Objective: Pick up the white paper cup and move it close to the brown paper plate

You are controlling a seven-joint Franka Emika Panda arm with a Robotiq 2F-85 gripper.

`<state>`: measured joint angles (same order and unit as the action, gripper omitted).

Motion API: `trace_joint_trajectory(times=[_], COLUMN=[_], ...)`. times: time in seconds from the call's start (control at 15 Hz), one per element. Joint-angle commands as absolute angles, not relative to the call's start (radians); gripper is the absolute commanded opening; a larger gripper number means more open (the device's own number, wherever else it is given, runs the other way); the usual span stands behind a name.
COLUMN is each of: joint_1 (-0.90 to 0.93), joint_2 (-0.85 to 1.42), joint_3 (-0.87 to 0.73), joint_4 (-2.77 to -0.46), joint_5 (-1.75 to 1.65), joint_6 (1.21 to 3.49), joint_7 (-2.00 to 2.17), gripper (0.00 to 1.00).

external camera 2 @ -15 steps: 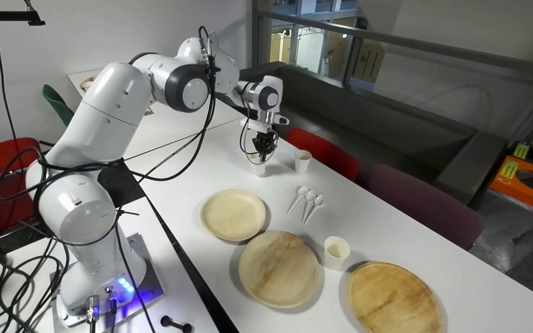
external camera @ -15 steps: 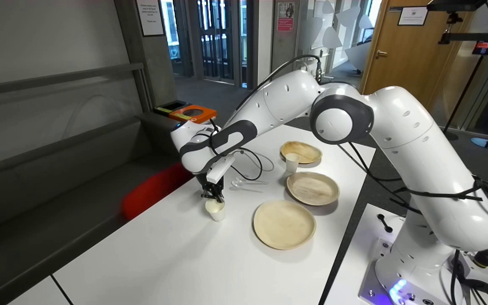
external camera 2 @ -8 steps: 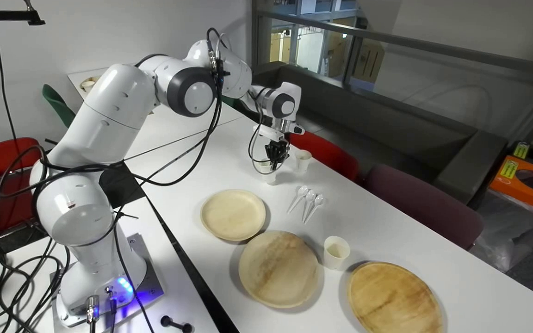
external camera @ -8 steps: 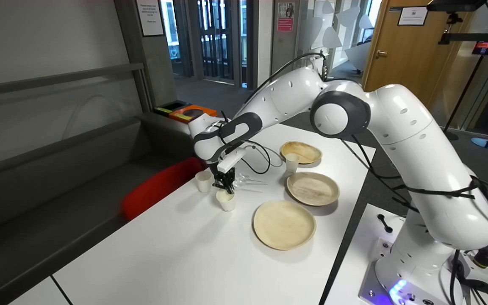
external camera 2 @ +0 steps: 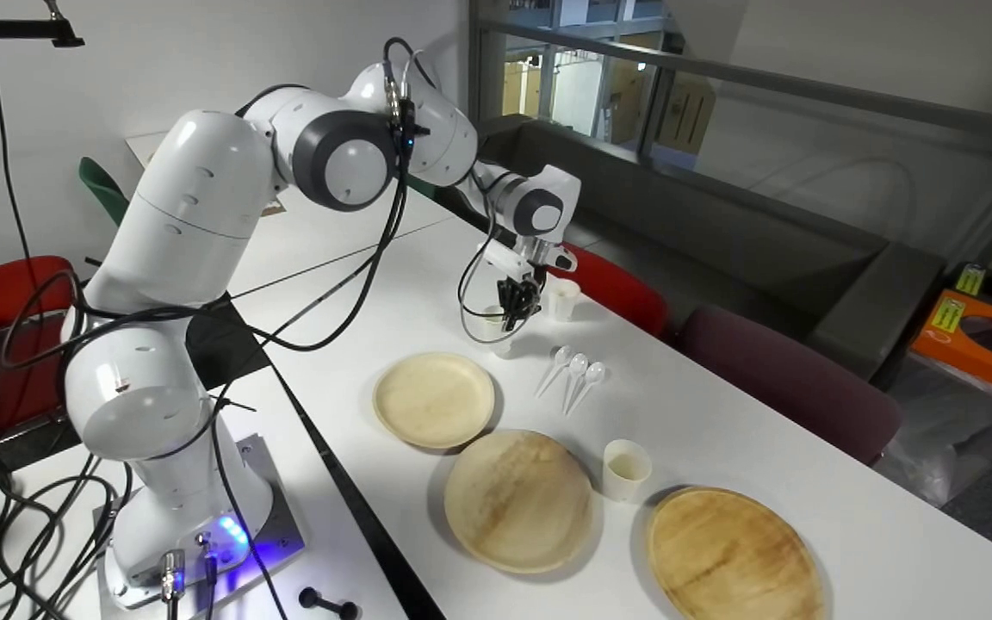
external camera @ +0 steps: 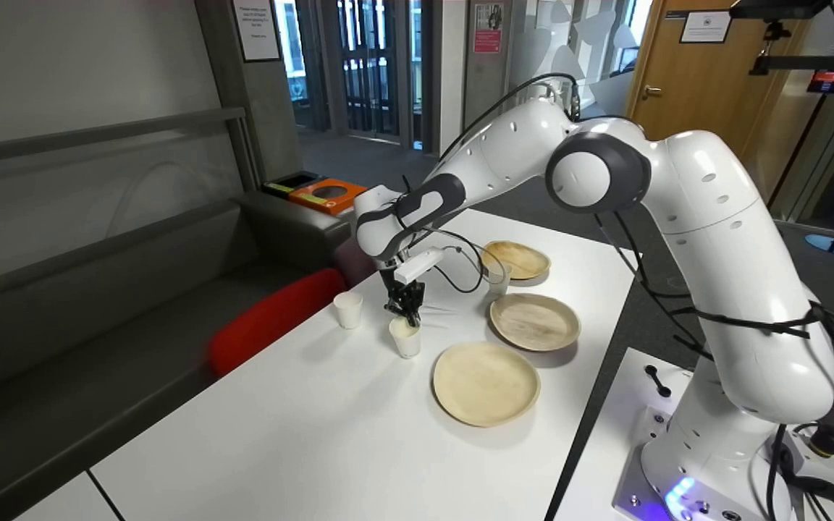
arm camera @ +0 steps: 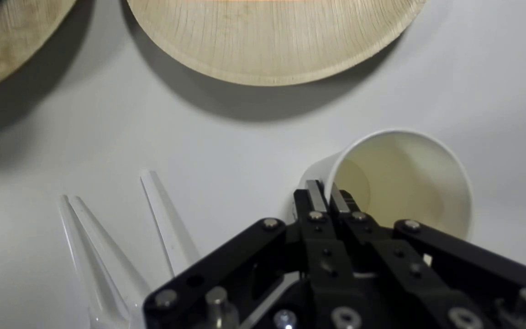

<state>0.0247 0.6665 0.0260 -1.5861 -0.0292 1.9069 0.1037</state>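
Observation:
My gripper point(arm camera: 326, 194) is shut on the near wall of the white paper cup point(arm camera: 427, 183), one finger inside and one outside. The cup leans a little; its height above the table is hard to tell. It also shows in both exterior views point(external camera: 406, 343) point(external camera 2: 501, 349). Three round tan-brown plates show. The palest, flat one point(external camera: 486, 383) is closest to the held cup, just apart from it, and fills the top of the wrist view point(arm camera: 267, 41). A streaked one point(external camera: 535, 322) lies beside it, a darker one point(external camera: 515, 259) farther off. I cannot tell which is the task's plate.
Another white cup point(external camera: 349, 310) stands near the table edge by the red chair point(external camera: 272, 318). One more cup point(external camera 2: 625, 469) stands between the streaked and darker plates. Several clear plastic spoons point(external camera 2: 580, 379) lie beside the gripper; handles show in the wrist view point(arm camera: 167, 214).
The arm has carried the held cup toward the plates and spoons, closer to the palest plate. The cup by the red chair, earlier hidden behind the gripper in an exterior view, now shows.

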Motion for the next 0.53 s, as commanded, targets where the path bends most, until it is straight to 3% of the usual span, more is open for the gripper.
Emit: trace_joint_trajectory(times=[0.0,0.47], joint_1=[-0.014,-0.067], joint_2=[0.548,0.493], joint_3=[0.009,-0.031], joint_4=[-1.756,-1.875], joint_5=[0.007,0.034], joint_6=[1.985,2.059], joint_7=[0.066,0.063], gripper=[0.01,0.01])
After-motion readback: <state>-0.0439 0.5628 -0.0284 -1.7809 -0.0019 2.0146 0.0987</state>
